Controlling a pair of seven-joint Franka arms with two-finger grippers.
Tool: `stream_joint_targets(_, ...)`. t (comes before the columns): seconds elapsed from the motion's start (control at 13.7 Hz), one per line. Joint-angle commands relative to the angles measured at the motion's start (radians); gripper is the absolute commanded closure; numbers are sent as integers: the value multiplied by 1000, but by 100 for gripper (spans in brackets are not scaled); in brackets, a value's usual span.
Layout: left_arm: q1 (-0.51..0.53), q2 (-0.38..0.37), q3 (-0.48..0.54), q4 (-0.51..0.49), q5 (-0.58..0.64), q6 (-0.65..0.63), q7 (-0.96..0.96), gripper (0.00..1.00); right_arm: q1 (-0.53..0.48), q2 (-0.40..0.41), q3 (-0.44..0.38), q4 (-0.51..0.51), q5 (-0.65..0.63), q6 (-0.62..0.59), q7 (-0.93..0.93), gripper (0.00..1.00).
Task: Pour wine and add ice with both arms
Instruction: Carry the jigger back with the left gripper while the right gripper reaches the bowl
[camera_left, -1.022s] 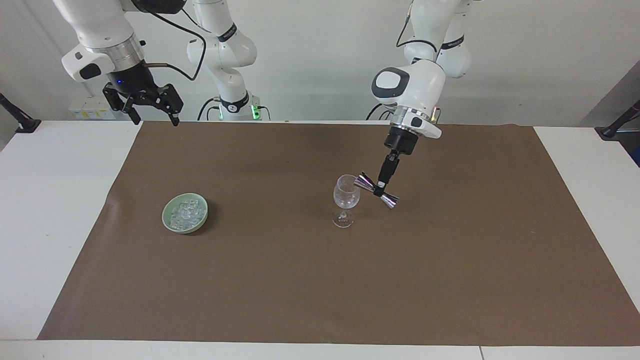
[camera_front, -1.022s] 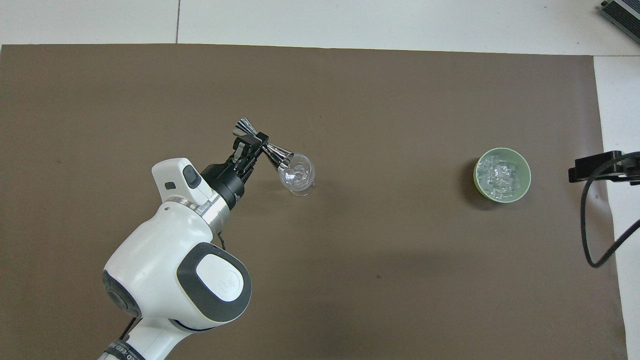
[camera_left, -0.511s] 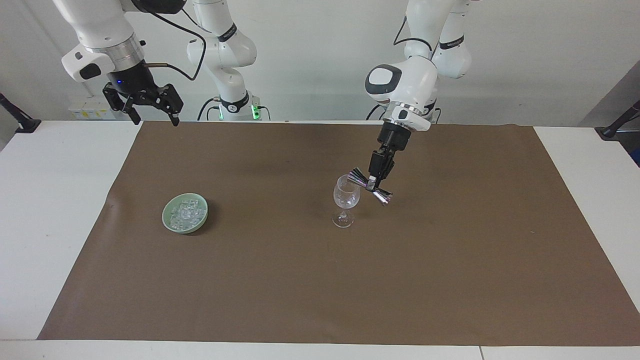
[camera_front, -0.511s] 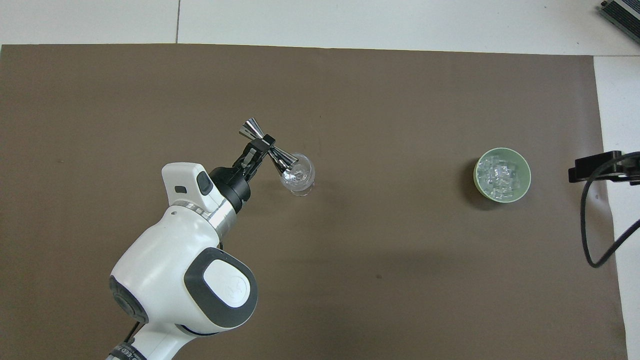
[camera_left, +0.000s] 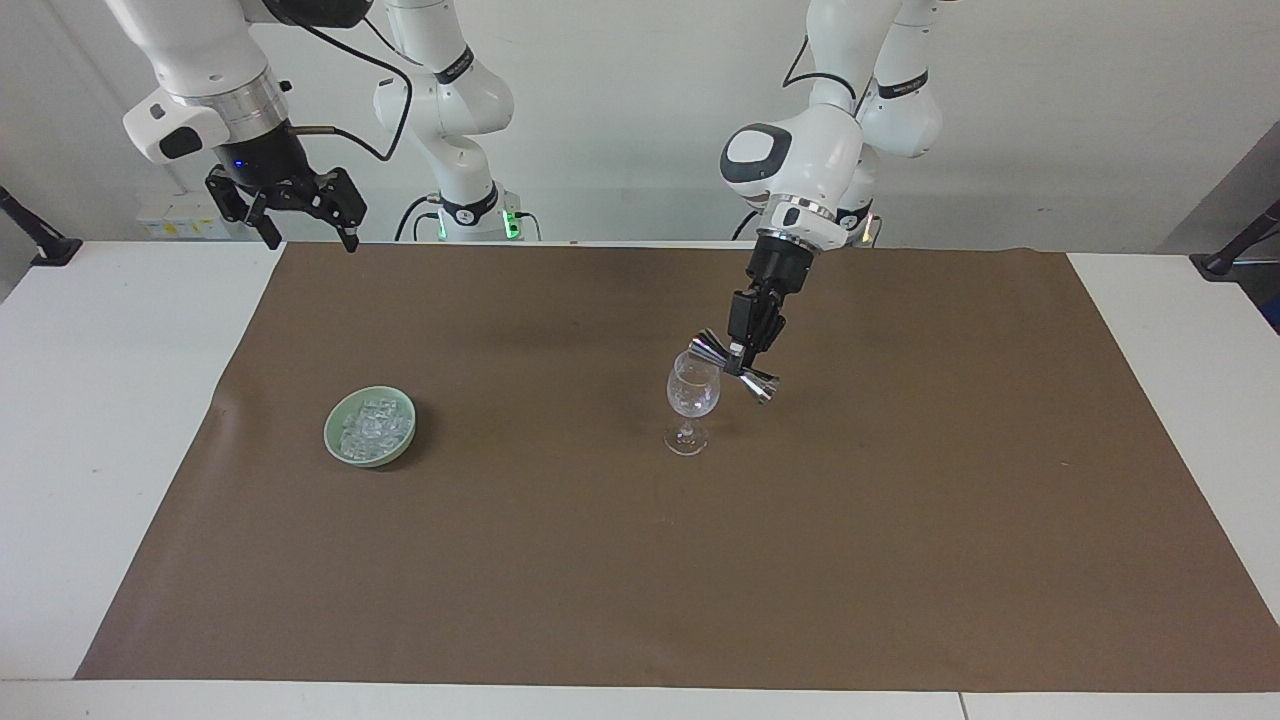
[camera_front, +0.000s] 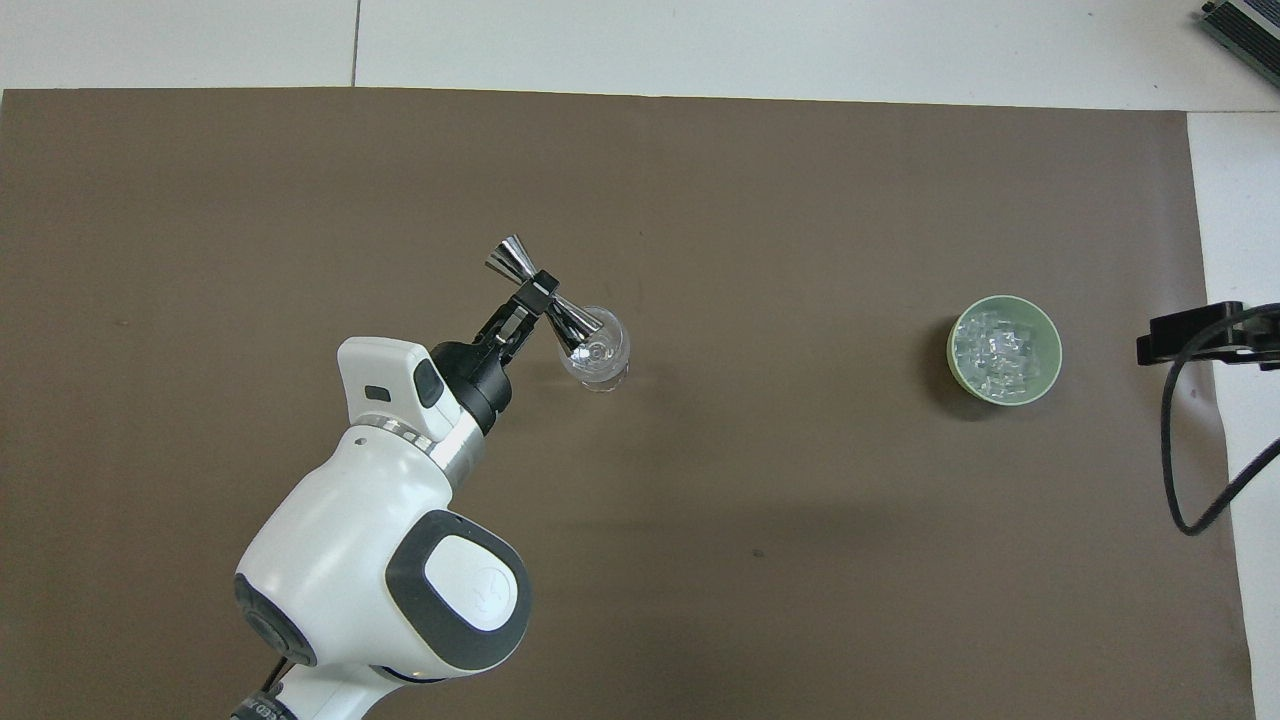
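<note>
Since a second ago the left gripper has swung the jigger steeper, clamped at its waist so one cup tips over the wine glass just below. Right gripper waits wide apart, ice in the green bowl well below it, untouched for now.

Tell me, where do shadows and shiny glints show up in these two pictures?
Facing view: soft shadows beside the green bowl and wine glass; bright glints on the metal jigger in the left claw. Overhead view: a dark crescent shadow hugs the bowl, the ice glitters, and the arm casts a faint shadow on the brown mat.
</note>
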Motion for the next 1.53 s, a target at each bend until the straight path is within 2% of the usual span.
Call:
stream_joint_targets(0.0, -13, 0, 12, 7, 1, 20, 5, 100, -6, -14, 4, -11, -2, -11, -23, 0)
stream_joint_targets(0.15, -4, -4, 11, 7, -16, -15, -17, 100, -6, -14, 6, -11, -1, -11, -23, 0)
stream_joint_targets(0.44, 59, -20, 14, 10, -71, -173, -124, 100, -6, -14, 4, -11, -1, -11, -23, 0)
stream_joint_targets(0.88, 252, -75, 17, 22, -99, -533, -283, 100, -6, -14, 6, -11, -1, -11, -23, 0)
stream_joint_targets(1.17, 500, -110, 23, 25, -99, -901, -395, 100, -6, -29, 4, -9, -2, -11, -24, 0)
stream_joint_targets(1.39, 660, -90, 25, 32, -114, -1090, -406, 100, -5, -45, 7, -55, 1, 41, -36, 0)
stream_joint_targets(1.46, 723, -69, 25, 33, -162, -1160, -406, 100, -6, -49, 7, -86, 1, 74, -43, 0)
